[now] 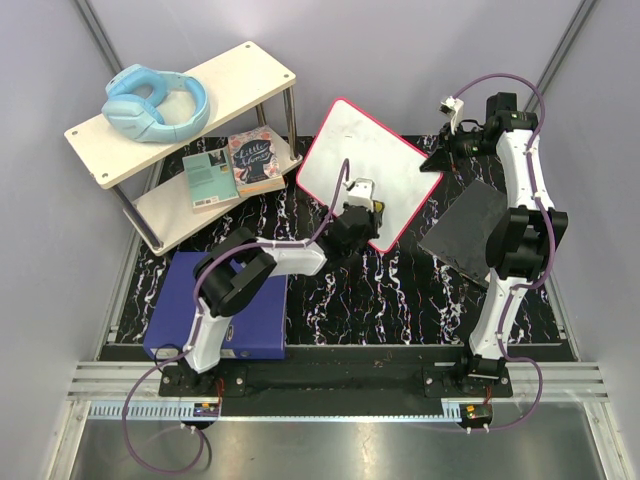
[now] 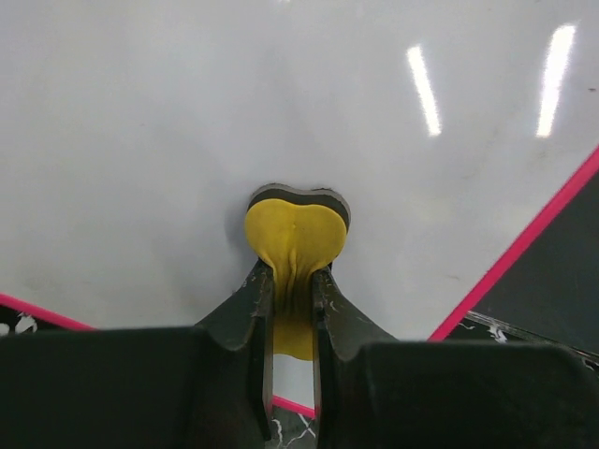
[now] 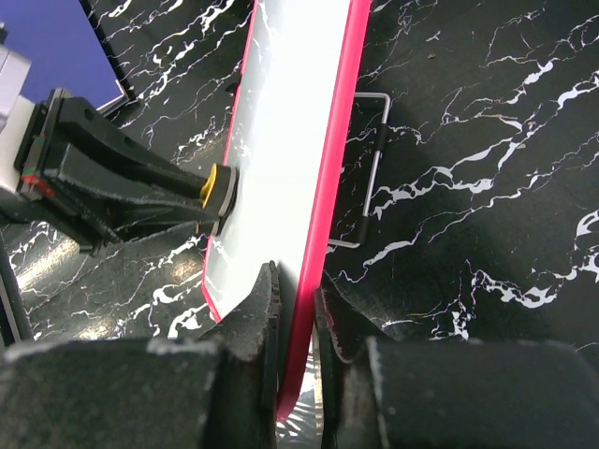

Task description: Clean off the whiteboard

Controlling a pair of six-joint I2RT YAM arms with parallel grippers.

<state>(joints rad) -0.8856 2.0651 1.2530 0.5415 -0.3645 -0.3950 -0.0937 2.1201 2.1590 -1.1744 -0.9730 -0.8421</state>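
Black marbled table [image 1: 400,290] lies beneath the tilted whiteboard [image 1: 360,165], seemingly light, stiff and slick, best gripped at its pink frame where the right gripper [image 3: 295,290] clamps it, while the left gripper [image 2: 292,285], closed on a yellow eraser [image 2: 295,229], presses its face.

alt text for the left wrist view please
The left gripper pinches a yellow eraser with a dark face and presses it against the whiteboard. No writing shows on this stretch of board; its pink frame cuts across both lower corners.
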